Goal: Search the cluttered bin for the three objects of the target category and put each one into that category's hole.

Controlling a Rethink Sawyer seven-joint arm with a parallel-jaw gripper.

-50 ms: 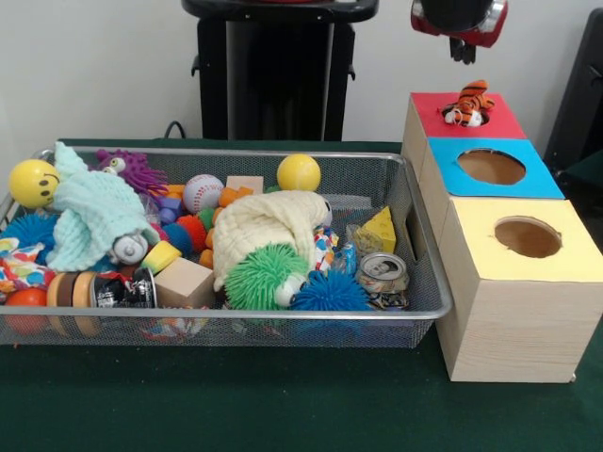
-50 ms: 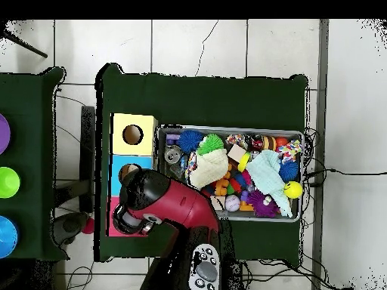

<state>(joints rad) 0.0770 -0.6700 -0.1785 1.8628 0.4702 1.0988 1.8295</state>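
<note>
Front view, near edge: green table cloth point(image 1: 283, 405), bare in front of the bin.
Bin: wire mesh bin point(image 1: 236, 325) on the left, packed with clutter.
Bin, near row: green spiky ball point(image 1: 259, 278) touching a blue spiky ball point(image 1: 328, 294); crushed can point(image 1: 382, 273) at the near right corner; wooden block point(image 1: 184, 282) left of the green ball.
Bin, middle: cream knit cloth point(image 1: 268, 221) lying behind the green ball; mint knit cloth point(image 1: 94, 217) on the left; yellow wedge point(image 1: 381, 229) on the right.
Bin, far row: yellow smiley ball point(image 1: 34, 183) at far left, purple spiky toy point(image 1: 137, 169), baseball point(image 1: 203, 193), plain yellow ball point(image 1: 299, 172).
Boxes: three wooden boxes in a row right of the bin, each with a round hole. Yellow top point(image 1: 565, 250) nearest, blue top point(image 1: 542, 179) in the middle, red top point(image 1: 504, 118) farthest.
Task thing: tiger plush point(image 1: 468, 104) sits in the red box's hole, head and body sticking out.
Gripper: gripper point(image 1: 462, 49) hangs above the red box, clear of the tiger, gripping nothing; the fingers are closed.
Overhead view: red arm point(image 2: 170, 208) covers the red box; bin point(image 2: 230, 130) beside the boxes.
</note>
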